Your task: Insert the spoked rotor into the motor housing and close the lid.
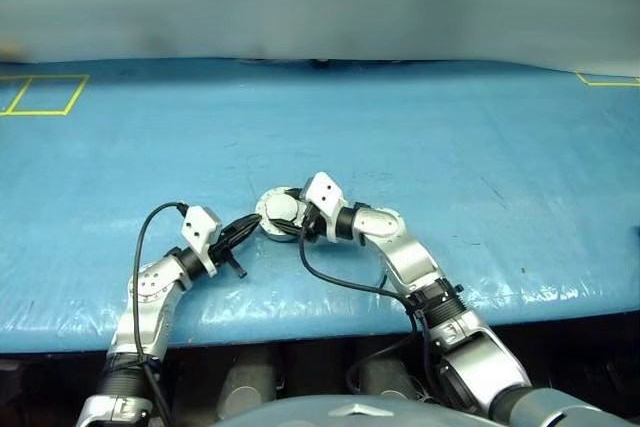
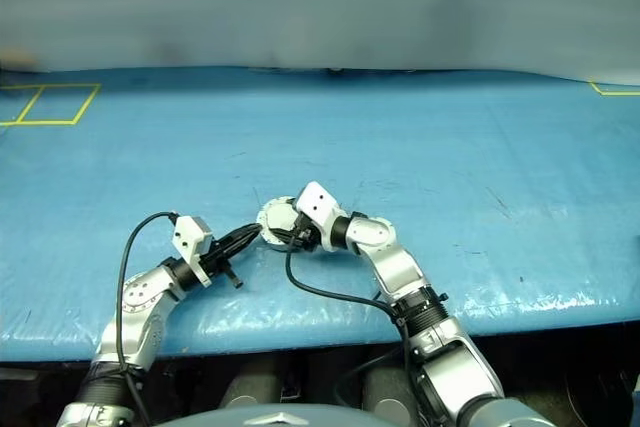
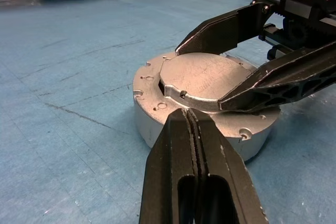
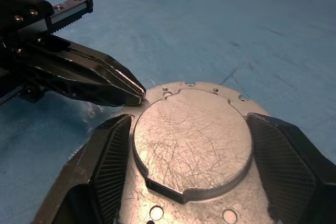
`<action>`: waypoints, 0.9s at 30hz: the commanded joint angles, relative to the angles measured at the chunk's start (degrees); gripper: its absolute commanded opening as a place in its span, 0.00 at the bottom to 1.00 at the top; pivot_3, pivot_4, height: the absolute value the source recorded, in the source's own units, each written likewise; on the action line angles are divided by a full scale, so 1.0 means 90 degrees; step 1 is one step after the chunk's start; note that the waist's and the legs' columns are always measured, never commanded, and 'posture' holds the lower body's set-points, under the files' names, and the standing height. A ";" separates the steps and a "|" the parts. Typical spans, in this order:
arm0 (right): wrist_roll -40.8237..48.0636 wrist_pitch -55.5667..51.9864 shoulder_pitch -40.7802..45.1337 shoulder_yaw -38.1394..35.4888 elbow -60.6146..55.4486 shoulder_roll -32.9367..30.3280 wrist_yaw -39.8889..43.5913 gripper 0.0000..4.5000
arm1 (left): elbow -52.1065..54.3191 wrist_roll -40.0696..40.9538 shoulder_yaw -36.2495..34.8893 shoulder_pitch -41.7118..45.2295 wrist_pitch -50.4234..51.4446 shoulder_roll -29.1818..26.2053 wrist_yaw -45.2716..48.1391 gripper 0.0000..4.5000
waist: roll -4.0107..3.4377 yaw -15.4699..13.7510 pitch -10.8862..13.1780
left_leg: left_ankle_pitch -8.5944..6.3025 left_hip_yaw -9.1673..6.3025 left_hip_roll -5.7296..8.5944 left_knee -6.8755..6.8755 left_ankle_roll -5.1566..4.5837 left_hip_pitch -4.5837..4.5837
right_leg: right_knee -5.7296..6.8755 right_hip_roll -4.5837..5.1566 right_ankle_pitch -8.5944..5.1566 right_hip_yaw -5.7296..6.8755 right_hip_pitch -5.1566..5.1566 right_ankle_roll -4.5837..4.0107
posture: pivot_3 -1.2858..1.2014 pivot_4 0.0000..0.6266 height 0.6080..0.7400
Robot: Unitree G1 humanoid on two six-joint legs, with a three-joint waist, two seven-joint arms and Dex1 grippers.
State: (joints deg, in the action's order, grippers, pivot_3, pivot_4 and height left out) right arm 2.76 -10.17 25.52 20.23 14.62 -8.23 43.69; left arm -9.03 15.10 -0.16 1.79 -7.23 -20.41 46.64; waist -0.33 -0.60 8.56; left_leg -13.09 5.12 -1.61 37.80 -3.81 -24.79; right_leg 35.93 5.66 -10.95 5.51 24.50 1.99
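No text, label, brand or number can be read anywhere.

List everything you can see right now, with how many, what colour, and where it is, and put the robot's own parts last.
housing: one, grey metal, on the blue table near its front edge, between the two hands.
lid: one, scratched grey with a raised middle circle, closed flat on top of the housing.
table: one, blue covering, running across the scene.
yellow lines: a few, marked at the table's far corners.
left hand: one, black fingers shut, tips at the housing's rim.
right hand: one, black fingers spread, one on each side of the lid's raised circle.
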 commanded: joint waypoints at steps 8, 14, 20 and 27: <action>0.0536 -0.0728 -0.0464 -0.0144 -0.1132 0.0064 0.0181 1.00 | -0.0149 -0.0305 0.0363 -0.0140 -0.0130 0.0121 -0.0028 0.00 | 0.0000 -0.0019 0.0000 | -0.0006 0.0000 0.0000 -0.0003 -0.0001 -0.0006 | -0.0007 0.0000 0.0000 -0.0001 0.0005 0.0000 | 0.52 0.24 1.00; 0.1215 -0.1381 -0.0473 -0.0814 -0.1437 0.0335 -0.0154 1.00 | -0.0181 -0.0329 0.0385 -0.0180 -0.0209 0.0133 -0.0033 0.00 | -0.0002 -0.0023 0.0002 | -0.0011 -0.0001 -0.0001 -0.0002 0.0001 -0.0016 | -0.0009 -0.0002 0.0000 0.0002 0.0012 -0.0001 | 0.52 0.24 1.00; 0.1695 -0.1917 -0.0513 -0.1262 -0.1535 0.0378 -0.0429 1.00 | -0.0210 -0.0346 0.0414 -0.0231 -0.0310 0.0139 -0.0063 0.00 | -0.0002 -0.0024 0.0002 | -0.0012 -0.0002 0.0000 0.0002 -0.0002 -0.0019 | -0.0010 0.0000 0.0000 0.0003 0.0012 0.0000 | 0.52 0.24 1.00; 0.2435 -0.2907 -0.0587 -0.2039 -0.1452 0.0450 -0.0931 1.00 | -0.0241 -0.0313 0.0412 -0.0256 -0.0416 0.0180 -0.0073 0.00 | -0.0002 -0.0024 0.0002 | -0.0012 -0.0003 0.0000 0.0001 -0.0002 -0.0024 | -0.0010 -0.0002 0.0000 0.0005 0.0015 -0.0001 | 0.52 0.24 1.00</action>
State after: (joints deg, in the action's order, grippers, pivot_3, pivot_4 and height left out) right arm 22.01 -34.60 19.99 4.12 3.25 -4.61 36.28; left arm -9.74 13.59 2.02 0.38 -11.59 -19.21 45.98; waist -0.35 -0.81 8.58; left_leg -13.20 5.09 -1.61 37.82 -3.83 -25.01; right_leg 35.83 5.65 -10.95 5.56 24.63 1.98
